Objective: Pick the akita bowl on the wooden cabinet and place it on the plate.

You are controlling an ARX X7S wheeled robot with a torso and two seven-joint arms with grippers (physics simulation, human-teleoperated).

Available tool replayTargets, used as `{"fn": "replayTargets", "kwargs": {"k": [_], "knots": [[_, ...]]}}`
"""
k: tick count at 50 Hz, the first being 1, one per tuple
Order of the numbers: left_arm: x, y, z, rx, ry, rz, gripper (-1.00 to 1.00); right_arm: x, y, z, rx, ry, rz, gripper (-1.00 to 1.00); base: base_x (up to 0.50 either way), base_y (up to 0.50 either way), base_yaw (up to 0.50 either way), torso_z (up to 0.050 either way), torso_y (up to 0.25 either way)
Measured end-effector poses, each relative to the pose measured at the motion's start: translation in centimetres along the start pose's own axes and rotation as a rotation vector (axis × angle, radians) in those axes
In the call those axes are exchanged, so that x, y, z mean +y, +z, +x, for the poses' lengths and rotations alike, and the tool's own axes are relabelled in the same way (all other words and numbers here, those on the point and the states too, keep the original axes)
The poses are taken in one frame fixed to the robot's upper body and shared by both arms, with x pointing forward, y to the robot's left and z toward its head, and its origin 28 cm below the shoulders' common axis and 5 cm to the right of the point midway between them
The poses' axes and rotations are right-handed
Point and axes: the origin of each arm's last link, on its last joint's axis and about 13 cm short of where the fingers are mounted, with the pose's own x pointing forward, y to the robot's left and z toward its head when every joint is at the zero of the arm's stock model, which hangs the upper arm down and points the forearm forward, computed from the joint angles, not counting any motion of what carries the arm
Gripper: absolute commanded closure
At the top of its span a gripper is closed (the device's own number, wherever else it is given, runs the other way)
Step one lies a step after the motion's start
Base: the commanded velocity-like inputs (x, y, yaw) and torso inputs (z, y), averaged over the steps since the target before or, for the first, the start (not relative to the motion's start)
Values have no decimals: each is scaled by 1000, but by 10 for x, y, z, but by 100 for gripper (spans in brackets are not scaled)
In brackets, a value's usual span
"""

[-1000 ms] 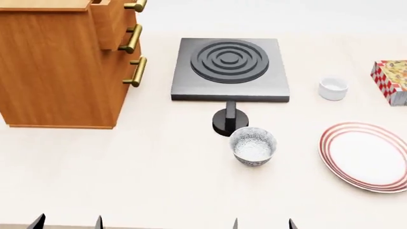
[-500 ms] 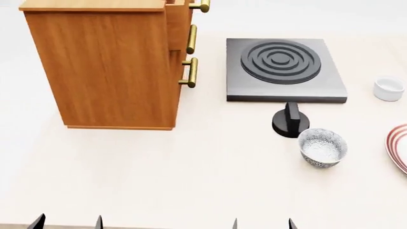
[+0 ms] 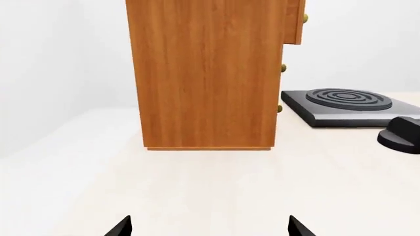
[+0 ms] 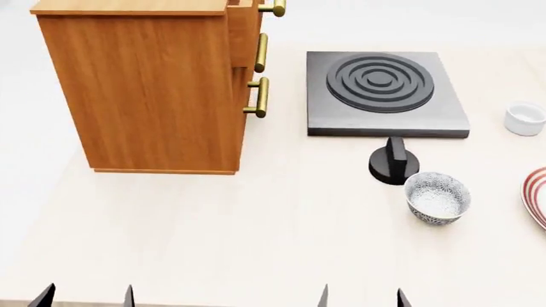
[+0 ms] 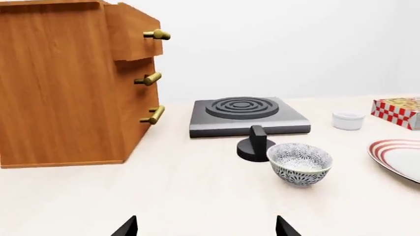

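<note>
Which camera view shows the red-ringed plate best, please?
The right wrist view: the plate shows its red rings and part of its white centre, though the frame edge cuts it. The head view catches only a sliver of the rim. The left wrist view does not show it.

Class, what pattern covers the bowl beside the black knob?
Dense dark leafy speckle on white bowl; right wrist view.

Left pincer (image 4: 85, 296) and right pincer (image 4: 362, 296) both gape, holding nothing.

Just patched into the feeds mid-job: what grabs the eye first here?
The tall wooden cabinet fills the head view's left, its top drawer pulled out. Right of it lies a dark burner plate, a black knob before it. A speckled bowl stands by the knob.
</note>
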Motion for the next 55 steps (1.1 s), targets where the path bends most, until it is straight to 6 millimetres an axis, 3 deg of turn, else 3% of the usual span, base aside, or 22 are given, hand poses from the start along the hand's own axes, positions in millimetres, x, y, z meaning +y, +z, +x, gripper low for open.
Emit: {"fn": "replayTargets", "kwargs": {"k": [32,45,55], "knots": [[-12,79,21,-192,-53,-57,-100,6,100,0,-251,-123,36,-100,0,0,0,0,0],[-10,113,11,-299,-53,-100,-100,11,135,-12,-372,-110,66,-100,0,0,0,0,0],[-7,133,5,-353,-51,-101,-100,12,146,-21,-443,-84,77,-100,0,0,0,0,0]]}}
